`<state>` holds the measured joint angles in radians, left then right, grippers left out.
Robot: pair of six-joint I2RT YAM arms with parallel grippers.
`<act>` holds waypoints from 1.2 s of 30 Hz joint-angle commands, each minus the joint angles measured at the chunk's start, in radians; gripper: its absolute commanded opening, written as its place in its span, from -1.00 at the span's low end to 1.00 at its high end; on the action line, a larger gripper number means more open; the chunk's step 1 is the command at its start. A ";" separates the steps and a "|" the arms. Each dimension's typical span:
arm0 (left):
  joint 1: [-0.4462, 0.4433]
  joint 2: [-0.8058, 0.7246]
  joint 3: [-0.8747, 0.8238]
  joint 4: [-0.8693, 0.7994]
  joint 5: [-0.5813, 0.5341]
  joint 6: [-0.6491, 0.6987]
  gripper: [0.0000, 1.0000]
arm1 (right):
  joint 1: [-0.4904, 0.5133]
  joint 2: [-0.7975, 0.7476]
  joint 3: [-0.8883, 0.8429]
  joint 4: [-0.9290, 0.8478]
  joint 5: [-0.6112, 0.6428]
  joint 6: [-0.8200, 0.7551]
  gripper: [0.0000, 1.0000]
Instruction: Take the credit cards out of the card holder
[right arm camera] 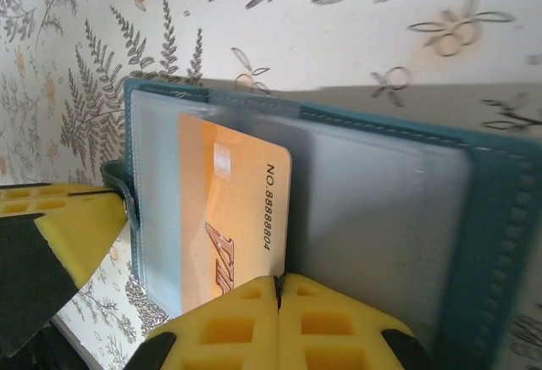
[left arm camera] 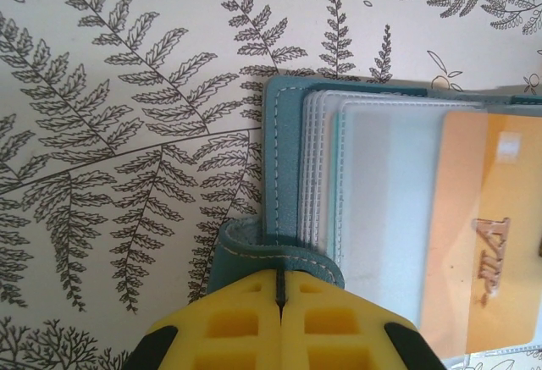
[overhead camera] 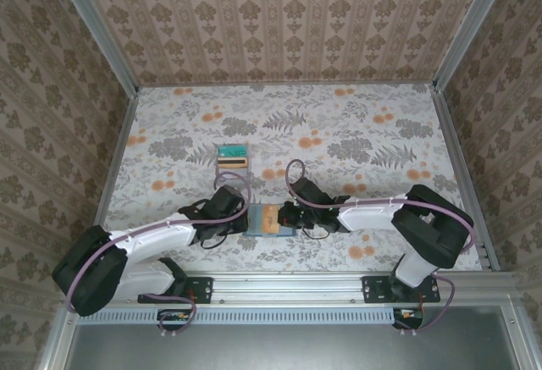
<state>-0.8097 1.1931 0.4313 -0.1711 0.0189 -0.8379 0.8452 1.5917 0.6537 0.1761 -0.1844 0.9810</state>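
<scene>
One orange card [right arm camera: 229, 209] is left in the card holder [right arm camera: 495, 243], so the task reads as partly done. The holder lies open on the desk [overhead camera: 356, 124], close to the near edge and between the two arms.

Left gripper [left arm camera: 278, 323]: jaws closed, pads meeting on the teal strap [left arm camera: 279, 256] at the holder's side. Judged to be pinning the holder in place.

Right gripper [right arm camera: 278, 323]: jaws closed as well, with the near corner of the orange card running into the seam between the pads. It looks like a pinch on the card. Cannot tell whether the clear sleeve [right arm camera: 364, 209] is caught along with it. The card's face and printed number are legible, but how far it has come out of the sleeve is unclear. From the left wrist view the other sleeves in the stack look empty, though the lower ones are hidden.

Farther out, well apart from the holder, a teal-green card [overhead camera: 230, 150] lies flat on the desk. Touching it on the near side is an orange-yellow card [overhead camera: 233, 163] with a dark stripe.

Count: two out, one being worked. Left to do, by my estimate: slide the orange card free of the sleeve and set it down with the others.
</scene>
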 commanded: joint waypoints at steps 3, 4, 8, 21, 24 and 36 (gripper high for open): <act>0.009 -0.024 -0.032 -0.067 -0.007 -0.015 -1.00 | -0.030 -0.085 -0.053 -0.045 0.017 -0.020 -1.00; 0.009 -0.032 -0.031 -0.072 -0.008 -0.013 -1.00 | -0.033 -0.106 -0.059 -0.049 0.015 -0.031 -1.00; 0.009 -0.080 -0.025 -0.086 -0.005 -0.009 -1.00 | -0.039 -0.192 -0.059 -0.115 0.025 -0.096 -1.00; 0.013 -0.453 0.061 -0.349 -0.116 -0.001 0.05 | -0.040 -0.279 0.236 -0.484 0.028 -0.537 -1.00; 0.014 -0.535 0.099 -0.464 -0.201 -0.008 0.54 | -0.038 -0.219 0.352 -0.558 0.024 -0.690 -1.00; 0.022 -0.690 0.191 -0.712 -0.354 -0.038 1.00 | -0.036 0.119 0.825 -0.762 0.086 -1.177 -1.00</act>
<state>-0.7967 0.5236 0.5854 -0.7815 -0.2783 -0.8604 0.8093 1.6703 1.4101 -0.5037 -0.1307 0.0006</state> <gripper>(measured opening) 0.999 0.059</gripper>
